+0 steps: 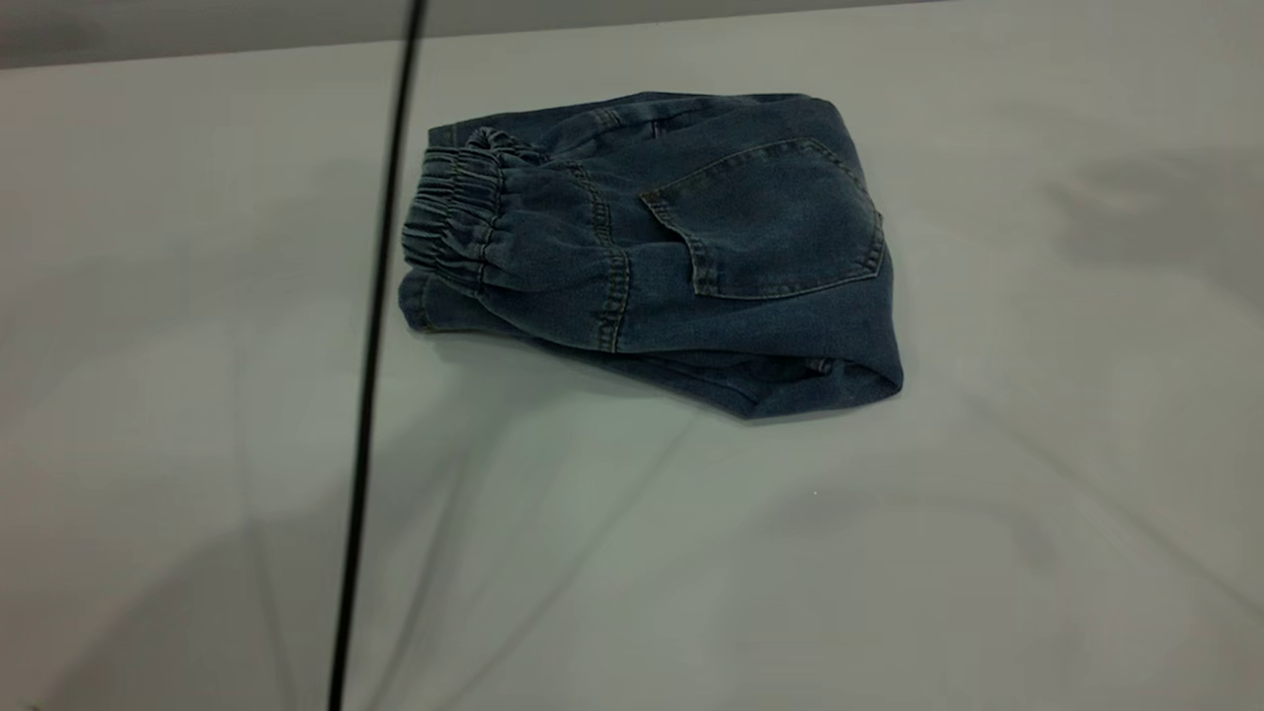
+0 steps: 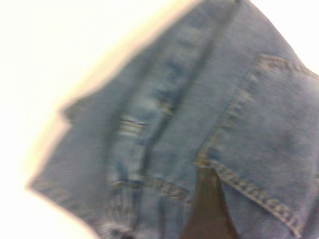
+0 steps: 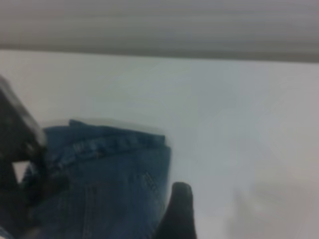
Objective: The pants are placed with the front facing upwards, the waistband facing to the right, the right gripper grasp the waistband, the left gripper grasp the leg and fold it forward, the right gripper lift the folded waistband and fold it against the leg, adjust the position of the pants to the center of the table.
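The pants (image 1: pixel 652 247) lie folded into a compact bundle on the table (image 1: pixel 889 553), a patch back pocket (image 1: pixel 775 222) facing up. The ruffled waistband (image 1: pixel 449 217) is at the bundle's left end in the exterior view. Neither arm shows in that view. The left gripper (image 2: pixel 209 214) is well above the denim beside the pocket's tan stitching (image 2: pixel 249 186), and only a dark tapering part of it is visible. The right gripper (image 3: pixel 177 214) is high over the white table just off the edge of the pants (image 3: pixel 109 189), holding nothing that I can see.
A thin black cable (image 1: pixel 380 296) hangs in front of the exterior camera and crosses the view just left of the waistband. A black boxy part (image 3: pixel 15 159) stands against the pants in the right wrist view. The table's far edge (image 1: pixel 691 20) runs behind the bundle.
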You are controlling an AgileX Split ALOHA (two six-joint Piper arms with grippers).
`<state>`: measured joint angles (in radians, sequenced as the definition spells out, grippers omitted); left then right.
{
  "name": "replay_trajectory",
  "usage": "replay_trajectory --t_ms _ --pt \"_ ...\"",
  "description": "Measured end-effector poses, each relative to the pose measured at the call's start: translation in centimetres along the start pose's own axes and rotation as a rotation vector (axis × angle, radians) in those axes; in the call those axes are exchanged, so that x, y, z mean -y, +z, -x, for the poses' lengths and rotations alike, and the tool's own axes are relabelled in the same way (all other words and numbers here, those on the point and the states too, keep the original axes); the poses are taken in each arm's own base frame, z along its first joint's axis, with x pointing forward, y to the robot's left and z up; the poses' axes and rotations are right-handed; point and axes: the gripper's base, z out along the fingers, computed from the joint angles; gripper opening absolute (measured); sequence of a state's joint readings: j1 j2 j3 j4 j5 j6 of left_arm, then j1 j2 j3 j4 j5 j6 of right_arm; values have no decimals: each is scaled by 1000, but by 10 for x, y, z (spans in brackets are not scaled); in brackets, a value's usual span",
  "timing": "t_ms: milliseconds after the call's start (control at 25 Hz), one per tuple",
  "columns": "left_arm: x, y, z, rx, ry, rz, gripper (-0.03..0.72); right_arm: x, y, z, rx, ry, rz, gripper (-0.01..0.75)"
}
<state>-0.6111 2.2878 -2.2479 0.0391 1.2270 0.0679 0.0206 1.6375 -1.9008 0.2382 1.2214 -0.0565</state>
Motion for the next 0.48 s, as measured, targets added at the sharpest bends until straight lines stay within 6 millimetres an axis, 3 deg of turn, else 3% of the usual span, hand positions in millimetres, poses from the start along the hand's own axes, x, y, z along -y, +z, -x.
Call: replay_trajectory --t_ms 280,480 --pt "-9 -97 2 182 8 72 463 -21 -71 -9 153 -15 63 591" --pt "-11 -173 -10 326 -2 89 463 -33 -117 -32 232 -33 95 591"
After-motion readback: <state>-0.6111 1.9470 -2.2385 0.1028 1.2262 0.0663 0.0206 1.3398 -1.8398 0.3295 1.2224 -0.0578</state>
